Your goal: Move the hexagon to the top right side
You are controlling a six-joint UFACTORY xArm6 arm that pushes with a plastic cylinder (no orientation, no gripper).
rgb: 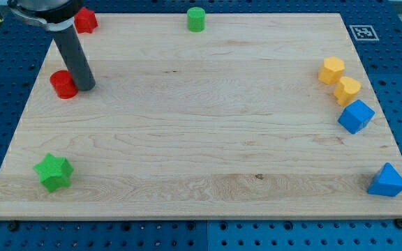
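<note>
The tip (85, 88) sat touching the red cylinder (63, 84), well apart from the yellow hexagon (331, 70) at the table's (201, 139) right edge. No pincer fitted, so none to report. Best approach looked to be from below the hexagon, nudging gently upward.

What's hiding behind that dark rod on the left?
Part of a red block shows beside my tip, touching it or nearly. The rod covers the block's right edge, so its shape is unclear.
</note>
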